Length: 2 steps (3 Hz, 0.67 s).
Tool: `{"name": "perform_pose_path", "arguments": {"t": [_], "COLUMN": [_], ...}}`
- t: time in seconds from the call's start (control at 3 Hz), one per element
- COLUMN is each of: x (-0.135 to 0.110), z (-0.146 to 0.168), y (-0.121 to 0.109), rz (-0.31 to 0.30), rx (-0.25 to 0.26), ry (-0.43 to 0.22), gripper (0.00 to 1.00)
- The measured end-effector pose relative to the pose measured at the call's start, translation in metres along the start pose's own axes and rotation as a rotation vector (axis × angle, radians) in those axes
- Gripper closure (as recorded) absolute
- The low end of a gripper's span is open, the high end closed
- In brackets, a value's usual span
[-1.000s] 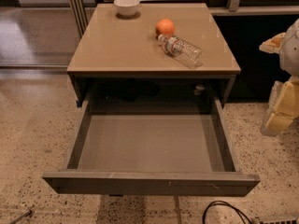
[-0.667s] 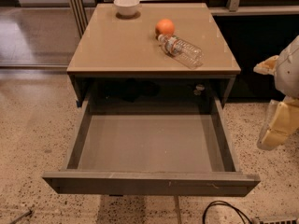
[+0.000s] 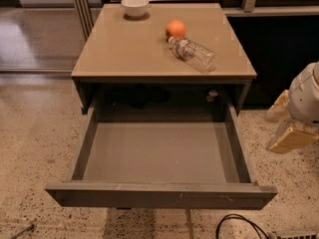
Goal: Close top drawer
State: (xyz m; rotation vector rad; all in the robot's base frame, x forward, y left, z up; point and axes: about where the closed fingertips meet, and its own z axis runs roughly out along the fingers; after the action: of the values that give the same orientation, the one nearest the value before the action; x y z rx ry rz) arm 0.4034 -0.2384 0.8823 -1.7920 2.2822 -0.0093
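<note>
Risk-wise: wide dark grey-brown top drawer sits pulled fully out, white-and-tan gripper hangs off to its right, can't tell if it's spread or closed. Shoving one corner could jam it crooked; slamming might roll the clear plastic bottle.

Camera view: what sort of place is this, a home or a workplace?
Probably an office or lab space: speckled hard floor, a plain tan-topped cabinet with its top drawer pulled out, and a loose cable on the floor. The robot's gripper hangs right of the drawer, not touching it.
</note>
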Motion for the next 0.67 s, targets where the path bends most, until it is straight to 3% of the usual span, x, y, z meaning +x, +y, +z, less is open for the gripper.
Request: {"name": "perform_pose_path", "arguments": {"t": [0.67], "x": [0.0000], "z": [0.0000], "y": [0.0000], "rz": [0.000], "rx": [0.000], "ry": [0.000], "gripper": [0.96]}}
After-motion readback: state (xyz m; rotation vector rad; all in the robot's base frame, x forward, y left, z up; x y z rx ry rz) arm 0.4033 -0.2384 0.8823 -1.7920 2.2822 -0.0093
